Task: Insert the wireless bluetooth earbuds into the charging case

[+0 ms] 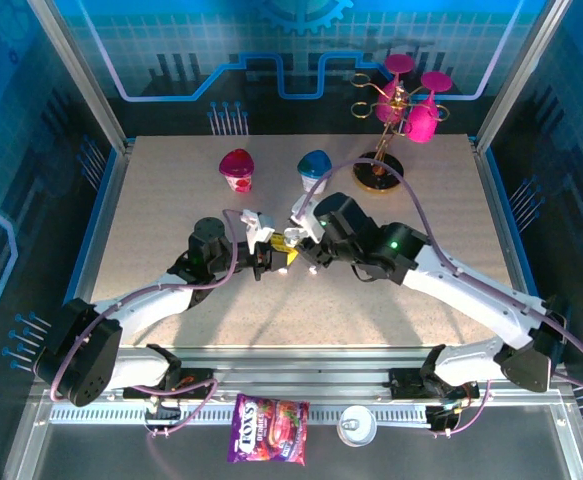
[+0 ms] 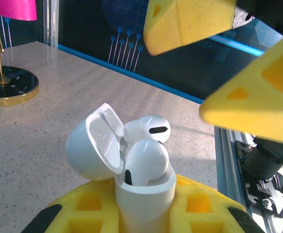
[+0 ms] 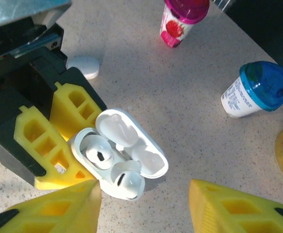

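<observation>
2 earbuds (image 2: 146, 162) sit in case (image 2: 142, 196) clamped by left claw (image 1: 276, 255).

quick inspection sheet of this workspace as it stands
surface: speckled table, no spills seen
job's things: charging case open, two earbuds sitting in it; second white case closed on table
clutter: pink-lidded cup, blue-lidded cup, glass stand; candy bag and tin on front ledge
grippers: left gripper jaws shut on charging case; right gripper jaws open, empty, above it
cables: purple cables along both arms
surroundings: blue printed panels, metal frame
</observation>
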You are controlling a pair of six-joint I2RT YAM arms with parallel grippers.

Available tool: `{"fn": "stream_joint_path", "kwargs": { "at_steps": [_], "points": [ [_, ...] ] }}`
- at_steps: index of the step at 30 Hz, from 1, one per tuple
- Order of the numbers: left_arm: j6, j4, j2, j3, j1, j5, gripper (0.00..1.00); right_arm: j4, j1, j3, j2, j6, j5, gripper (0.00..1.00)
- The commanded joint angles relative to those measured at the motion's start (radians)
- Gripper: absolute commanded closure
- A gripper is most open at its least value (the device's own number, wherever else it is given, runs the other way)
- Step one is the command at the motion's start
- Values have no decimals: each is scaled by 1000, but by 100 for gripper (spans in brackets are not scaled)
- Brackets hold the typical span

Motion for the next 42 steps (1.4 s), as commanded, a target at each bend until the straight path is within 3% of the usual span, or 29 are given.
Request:
{"fn": "stream_joint_path", "kwargs": {
  "at_steps": [1, 6, 13, 33, 42],
  "points": [
    [-7, 103, 14, -4, 7, 26, 98, 64, -77, -44, -81, 97, -121, 44],
    [12, 184, 28, -28, 8, 46, 98, 154, -265, -115, -156, 267, -430, 32],
    [-29, 302, 46, -35, 7, 85, 98, 184, -355, -139, -131, 339, -642, 26],
    [-78, 315, 33, -11, 7, 127, 98, 168, -363, -160, -36, 326, -702, 27],
    [-81, 311, 40, -9, 7, 123, 98, 181, -367, -165, -98, 313, -663, 24]
  ]
}}
